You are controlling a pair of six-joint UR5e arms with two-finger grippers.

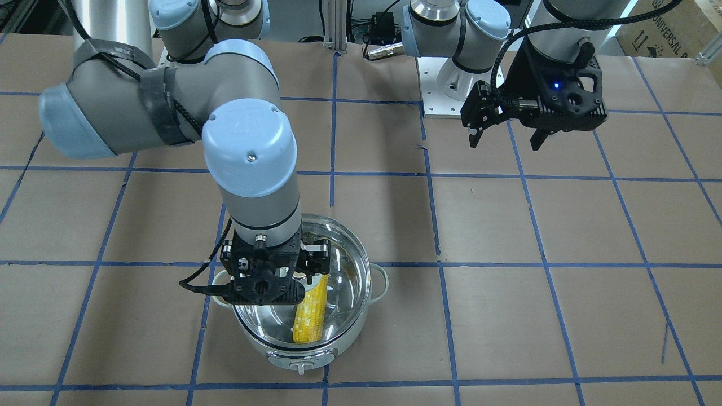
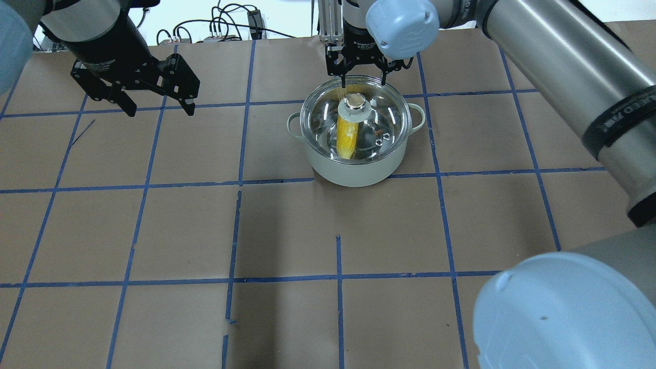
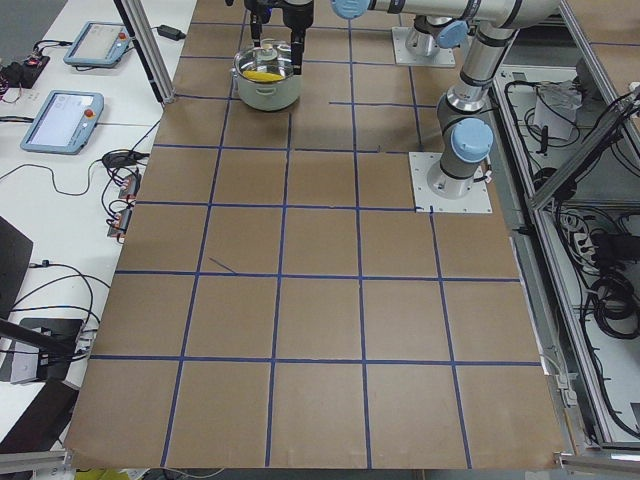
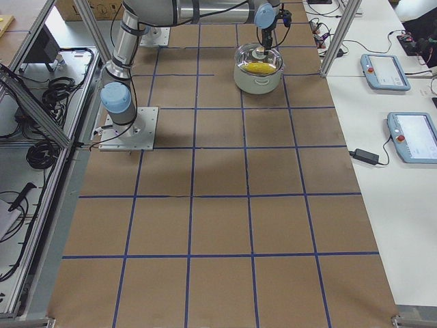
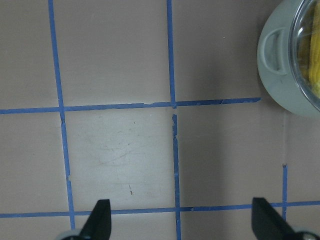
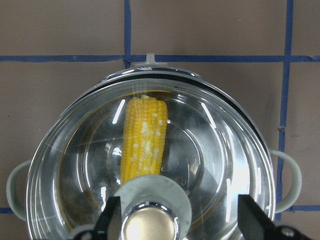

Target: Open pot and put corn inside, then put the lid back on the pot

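Observation:
The pale green-white pot [image 2: 353,166] stands on the table with the clear glass lid [image 2: 382,110] resting on its rim. The yellow corn [image 2: 347,136] lies inside and shows through the glass, also in the right wrist view [image 6: 144,142]. My right gripper [image 2: 362,81] is open just above the lid, its fingers [image 6: 112,220] on either side of the tan-topped knob [image 6: 147,222] and apart from it. My left gripper [image 2: 159,108] is open and empty, raised over the table well to the pot's left; its wrist view catches one pot handle [image 5: 272,50].
Brown paper with blue tape grid lines [image 2: 238,182] covers the table. The right arm's long links [image 2: 579,77] cross above the table's right side. The left arm's base plate [image 1: 445,96] is near the robot's edge.

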